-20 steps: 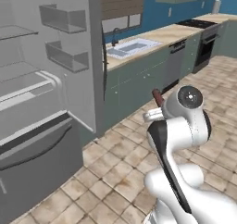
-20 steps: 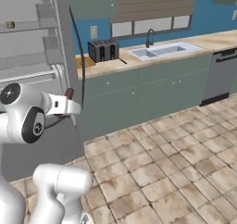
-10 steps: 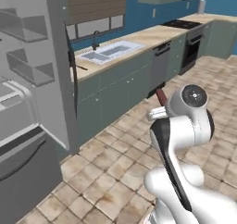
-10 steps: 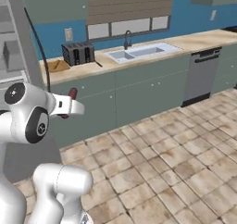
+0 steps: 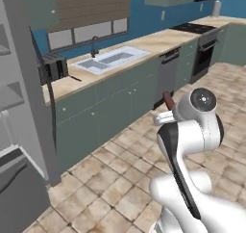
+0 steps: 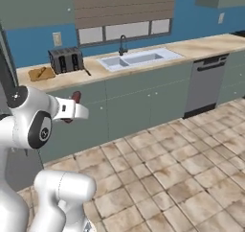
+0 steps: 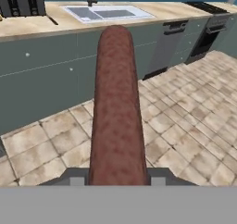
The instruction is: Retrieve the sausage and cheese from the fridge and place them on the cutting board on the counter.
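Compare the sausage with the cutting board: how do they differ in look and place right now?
The sausage is a slim dark red-brown link, held in the gripper above the floor; the cutting board is a flat orange-brown slab, lying on the counter beside the toaster.
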